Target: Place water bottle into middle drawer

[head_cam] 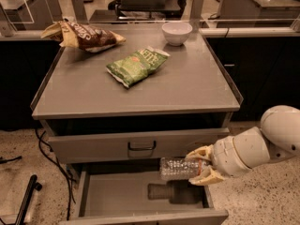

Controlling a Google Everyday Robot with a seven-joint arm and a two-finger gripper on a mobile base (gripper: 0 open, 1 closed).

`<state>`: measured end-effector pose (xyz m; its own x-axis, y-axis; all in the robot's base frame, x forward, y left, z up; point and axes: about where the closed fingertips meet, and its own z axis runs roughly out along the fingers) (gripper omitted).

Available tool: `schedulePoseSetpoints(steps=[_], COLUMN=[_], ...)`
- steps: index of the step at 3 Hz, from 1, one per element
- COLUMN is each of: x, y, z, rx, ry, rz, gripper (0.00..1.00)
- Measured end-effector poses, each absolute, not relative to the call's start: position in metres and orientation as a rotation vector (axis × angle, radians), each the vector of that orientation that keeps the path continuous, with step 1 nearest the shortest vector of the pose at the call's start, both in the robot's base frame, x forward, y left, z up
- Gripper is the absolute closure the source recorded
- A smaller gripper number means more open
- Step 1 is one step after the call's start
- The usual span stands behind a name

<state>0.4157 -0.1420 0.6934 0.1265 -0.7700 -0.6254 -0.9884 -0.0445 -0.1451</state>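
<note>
My gripper (199,166) is shut on the water bottle (177,168), a clear crinkled plastic bottle held lying sideways with its free end pointing left. It hangs above the right part of the open middle drawer (122,193), a wide shallow grey drawer with a plain floor, pulled out below the closed drawer front with the black bar handle (141,146). The bottle's shadow lies on the drawer floor under it. My white arm (255,144) reaches in from the right.
On the cabinet top (187,86) lie a brown chip bag (84,35), a green chip bag (137,65) and a white bowl (176,32). Black cables and a dark pole (26,198) lie on the floor at the left. Counters stand behind.
</note>
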Motion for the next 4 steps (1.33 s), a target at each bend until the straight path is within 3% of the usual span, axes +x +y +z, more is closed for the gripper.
schedulePoseSetpoints(steps=[4], x=[0.430], y=[-0.125], z=[0.532], rx=[-1.923], ry=[1.590], rz=[0.480], gripper=[1.00])
